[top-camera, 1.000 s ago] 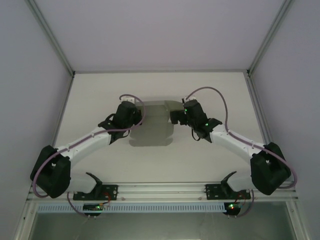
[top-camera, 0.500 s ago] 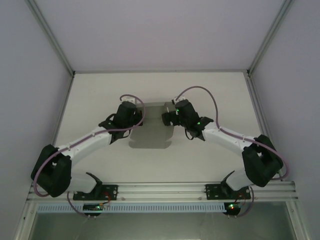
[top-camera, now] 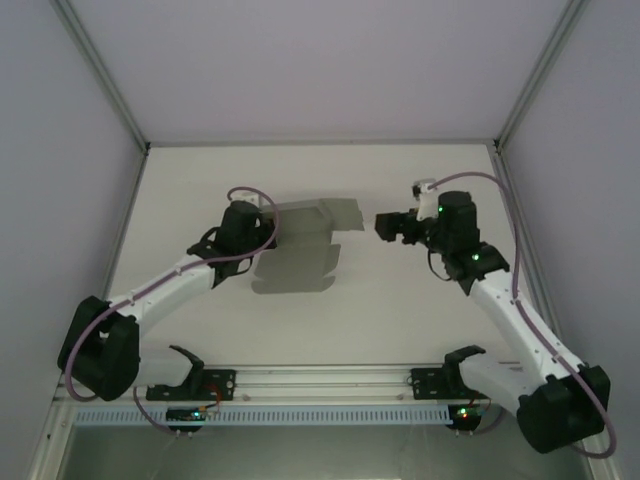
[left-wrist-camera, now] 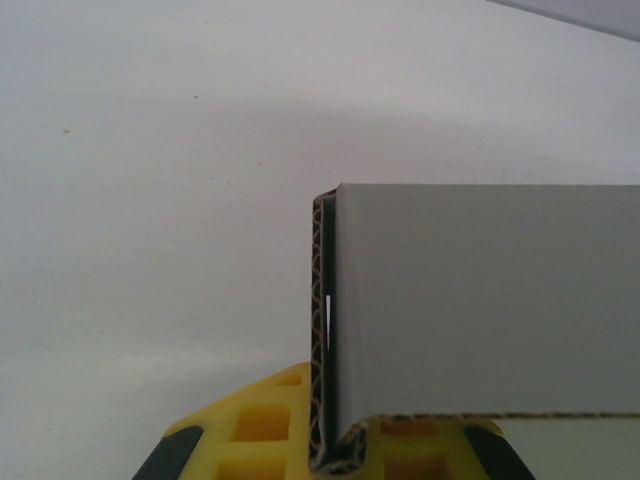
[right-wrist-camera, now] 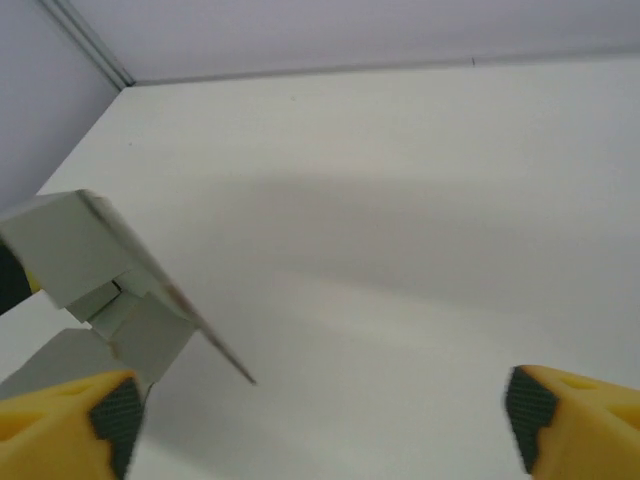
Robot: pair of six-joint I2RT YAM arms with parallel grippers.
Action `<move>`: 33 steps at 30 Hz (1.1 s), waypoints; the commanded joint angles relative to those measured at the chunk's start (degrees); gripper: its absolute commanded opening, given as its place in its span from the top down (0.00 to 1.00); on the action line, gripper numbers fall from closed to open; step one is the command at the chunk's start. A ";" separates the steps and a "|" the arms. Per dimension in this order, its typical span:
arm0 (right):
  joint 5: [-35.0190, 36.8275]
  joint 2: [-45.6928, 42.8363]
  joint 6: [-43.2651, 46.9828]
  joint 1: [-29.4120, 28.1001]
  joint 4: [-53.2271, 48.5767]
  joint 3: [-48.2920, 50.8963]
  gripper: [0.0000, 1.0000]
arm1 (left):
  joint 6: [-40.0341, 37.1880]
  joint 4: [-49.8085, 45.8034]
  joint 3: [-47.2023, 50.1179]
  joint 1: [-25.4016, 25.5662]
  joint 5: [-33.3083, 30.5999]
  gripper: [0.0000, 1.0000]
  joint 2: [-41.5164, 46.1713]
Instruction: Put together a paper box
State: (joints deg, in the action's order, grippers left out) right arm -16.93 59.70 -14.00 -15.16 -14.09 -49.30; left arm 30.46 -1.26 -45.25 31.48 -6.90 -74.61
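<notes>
Well, the left pincer (top-camera: pixel 262 228) is clamped tight on the left edge of the paper box (top-camera: pixel 300 262), a grey cardboard sheet sitting around the middle of the counter (top-camera: pixel 400 320), a little left of centre. From overhead the sheet looks only partly folded: a broad panel spreads toward the near side, and a flap (top-camera: pixel 335 212) at the far end is bent up and points to the right. Whether the broad panel lies flat on the counter or hangs slightly off it, I can't quite tell from above. On the left wrist camera, the yellow fingers (left-wrist-camera: pixel 225 420) pinch a doubled-over fold of the cardboard, its wavy cut edge facing the lens and a smooth grey face running off to the right. The right pincer (top-camera: pixel 383 225) hangs to the right of the box, near the raised flap but clear of it, its jaws spread wide with nothing between them. From its own camera the two yellow fingers with black pads sit at the bottom corners, and the cardboard shows at the left, angled up off the pale counter.
</notes>
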 commanded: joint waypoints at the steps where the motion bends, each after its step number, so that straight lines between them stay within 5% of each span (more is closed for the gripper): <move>1: -14.31 7.61 -2.09 4.87 -8.03 -5.77 0.15 | -0.94 1.95 -0.42 -0.31 2.93 1.00 1.69; 7: -20.33 20.73 8.70 3.78 -10.26 -14.96 0.33 | -1.62 2.08 -1.24 -0.33 4.50 1.00 1.17; 16: -28.97 26.08 18.86 -4.01 -15.15 -18.51 0.38 | -1.15 0.23 -2.21 -0.39 2.64 1.00 -0.32; 33: -23.23 32.46 20.64 -13.72 -11.64 -22.88 0.39 | -1.48 -1.31 -3.63 -0.31 2.38 1.00 -3.77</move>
State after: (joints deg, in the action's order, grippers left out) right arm -40.66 91.09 5.67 -27.27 -27.68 -70.13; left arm 29.61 -2.11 -45.71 31.07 -5.02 -77.82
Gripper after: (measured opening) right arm 0.601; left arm 0.055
